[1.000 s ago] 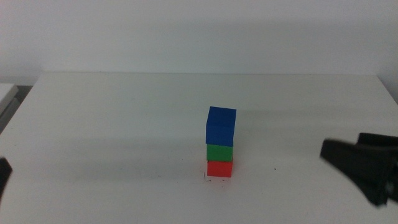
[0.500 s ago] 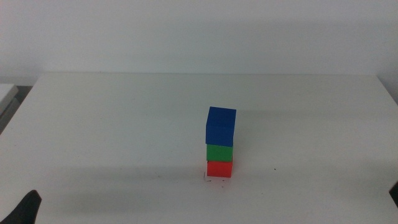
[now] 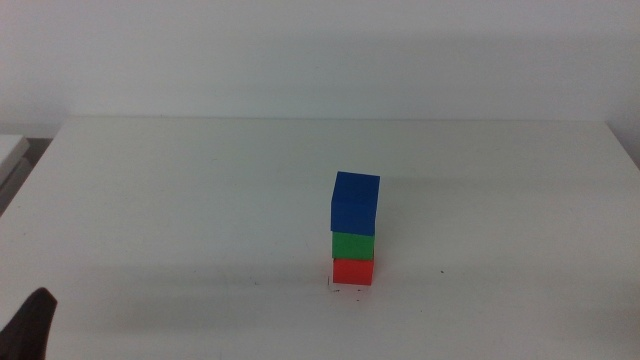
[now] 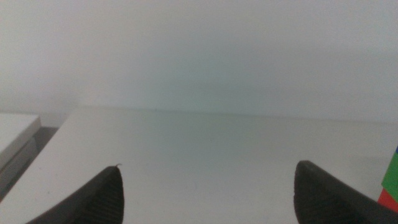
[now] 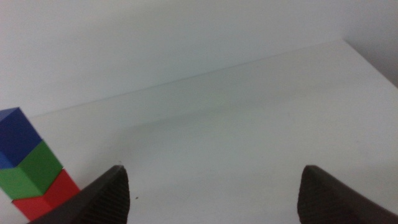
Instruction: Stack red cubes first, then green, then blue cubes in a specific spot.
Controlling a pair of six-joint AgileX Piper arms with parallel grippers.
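My tower stands on the white table (image 3: 180, 190). The red cube (image 3: 353, 271) is at the bottom. The green cube (image 3: 353, 246) sits right on top of it. The blue cube (image 3: 355, 203) sits on top of the green one. The blue cube is turned a tiny bit, so its edges do not line up with the green cube. The tower has not moved since a second ago.

The red cube rests on the marked spot (image 3: 346, 289). I can see little dark specks and short lines on the table just in front of the red cube, touching its front edge.

My left claw (image 4: 205, 193) is open wide, with nothing between its two dark jaws. It is far from the tower, off to the tower's left and nearer the camera. From above only a dark tip of it shows at the near left corner of the table. Half a second ago that tip sat a little closer to the tower.

My right claw (image 5: 214, 193) is open wide too, and it holds nothing. It is well apart from the tower, on the tower's right. A second ago I could see it from above at the right side. Now it is gone from that view.
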